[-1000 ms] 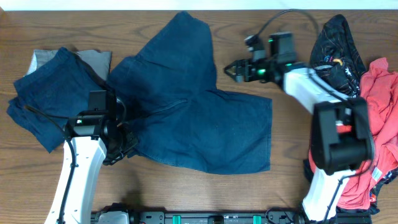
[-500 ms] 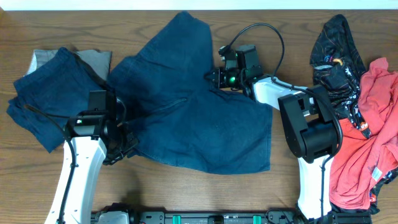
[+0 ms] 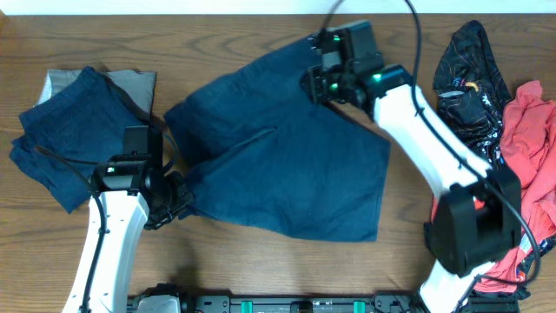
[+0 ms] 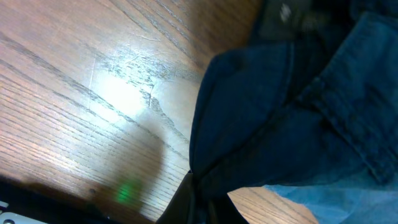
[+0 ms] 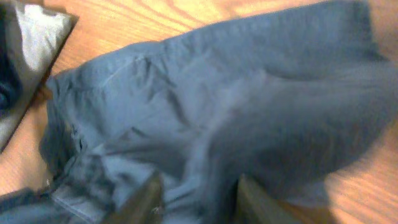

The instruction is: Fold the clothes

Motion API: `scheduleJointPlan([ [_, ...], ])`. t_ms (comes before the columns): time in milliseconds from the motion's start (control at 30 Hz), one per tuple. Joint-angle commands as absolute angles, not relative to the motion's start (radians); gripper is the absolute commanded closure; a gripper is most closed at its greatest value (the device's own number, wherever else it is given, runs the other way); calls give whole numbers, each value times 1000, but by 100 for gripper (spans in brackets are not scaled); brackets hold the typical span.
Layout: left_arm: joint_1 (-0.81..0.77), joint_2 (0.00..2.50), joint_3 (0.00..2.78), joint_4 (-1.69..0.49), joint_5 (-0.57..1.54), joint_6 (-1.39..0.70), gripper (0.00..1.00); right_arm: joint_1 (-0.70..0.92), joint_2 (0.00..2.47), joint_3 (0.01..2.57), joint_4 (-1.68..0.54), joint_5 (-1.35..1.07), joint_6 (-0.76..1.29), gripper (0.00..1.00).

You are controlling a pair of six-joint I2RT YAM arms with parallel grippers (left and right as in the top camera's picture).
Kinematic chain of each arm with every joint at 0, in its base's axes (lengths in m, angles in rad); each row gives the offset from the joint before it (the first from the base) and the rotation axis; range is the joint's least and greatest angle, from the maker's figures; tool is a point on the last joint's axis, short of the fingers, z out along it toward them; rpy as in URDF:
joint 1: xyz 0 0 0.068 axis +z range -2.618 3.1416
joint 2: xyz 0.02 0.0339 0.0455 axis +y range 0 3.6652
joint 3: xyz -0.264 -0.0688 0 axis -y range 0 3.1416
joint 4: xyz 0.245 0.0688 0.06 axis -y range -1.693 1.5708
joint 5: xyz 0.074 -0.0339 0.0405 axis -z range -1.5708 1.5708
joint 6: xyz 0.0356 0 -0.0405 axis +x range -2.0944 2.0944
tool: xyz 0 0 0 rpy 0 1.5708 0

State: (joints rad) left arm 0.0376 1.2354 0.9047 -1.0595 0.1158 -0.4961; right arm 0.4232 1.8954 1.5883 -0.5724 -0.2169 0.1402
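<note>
Within 1 second the right gripper [image 3: 320, 84] has swung left onto the shorts [image 3: 287, 165], dragging their upper leg rightward; blur hides whether it grips. The left gripper [image 3: 178, 198] pinches the shorts' left edge, likely anchoring them mid-table [image 3: 217, 269].

No lettering can be read anywhere; the orange-and-white print on the black garment [image 3: 467, 85] is too small.

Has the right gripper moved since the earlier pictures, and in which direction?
Yes. The right gripper went farther from the black garment, over the blue shorts, then toward the far edge of the table.
</note>
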Motion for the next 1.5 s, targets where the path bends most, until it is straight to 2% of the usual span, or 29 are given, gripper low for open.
scheduleJointPlan([
  [0, 43, 1237, 899, -1065, 93, -490, 94, 496, 1939, 1565, -659, 83, 54, 54],
  [33, 43, 1237, 899, -1065, 93, -490, 94, 500, 1945, 1558, -675, 154, 101, 53],
  [133, 43, 1237, 899, -1065, 93, -490, 94, 478, 1949, 1550, -737, 326, 279, 41],
  [333, 43, 1237, 899, -1064, 93, -490, 94, 357, 1950, 1546, -804, 276, 414, 40],
  [533, 43, 1237, 899, -1064, 93, -490, 94, 249, 1984, 1540, -740, -27, 290, 38],
  [667, 43, 1237, 899, -1064, 93, -490, 94, 247, 2054, 1540, -742, -115, 167, 35],
  [800, 43, 1237, 899, -1063, 92, -490, 94, 277, 2125, 1540, -716, -117, 67, 32],
  [933, 43, 1237, 899, -1060, 93, -490, 94, 307, 2168, 1540, -613, 3, 104, 25],
  [1033, 43, 1237, 899, -1060, 93, -490, 94, 324, 2181, 1540, -508, 11, 104, 18],
  [1100, 43, 1237, 899, -1060, 93, -490, 94, 332, 2185, 1540, -450, 12, 104, 17],
  [1167, 43, 1237, 899, -1060, 93, -490, 94, 336, 2189, 1540, -415, 12, 104, 19],
  [1300, 43, 1237, 899, -1060, 93, -490, 94, 336, 2196, 1540, -405, 70, 160, 43],
  [1400, 43, 1237, 899, -1060, 93, -490, 94, 334, 2197, 1540, -403, 83, 179, 50],
  [1467, 43, 1237, 899, -1060, 93, -490, 94, 334, 2197, 1540, -400, 85, 179, 67],
])
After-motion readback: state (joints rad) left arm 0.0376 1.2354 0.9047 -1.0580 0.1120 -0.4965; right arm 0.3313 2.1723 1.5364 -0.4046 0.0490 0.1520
